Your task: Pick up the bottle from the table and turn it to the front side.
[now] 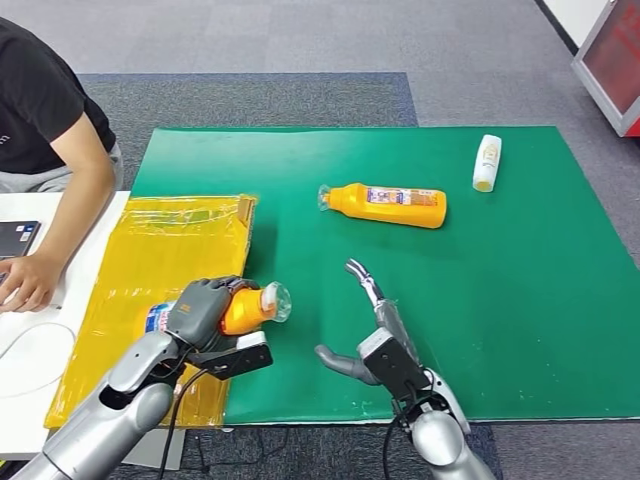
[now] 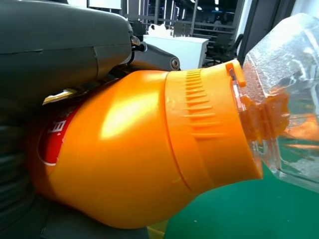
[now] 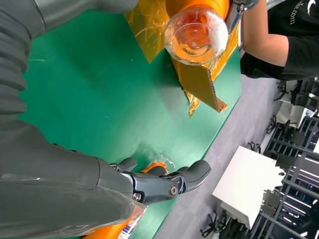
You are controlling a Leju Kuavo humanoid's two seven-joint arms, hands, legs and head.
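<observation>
Fingers of the left hand (image 1: 202, 310) grip the orange bottle (image 1: 245, 309) above the green mat's (image 1: 528, 300) left edge, lift done, rotation likely next; right hand (image 1: 377, 340) hovers empty, spread.

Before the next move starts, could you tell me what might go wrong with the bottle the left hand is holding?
1. The left hand grips the orange bottle around its smooth, rounded body, so it might slip or twist while being turned.
2. Its clear cap points toward the open right hand; swinging the bottle could knock those fingers.
3. The bottle hangs above the yellow sheet's edge, which it could snag.
</observation>
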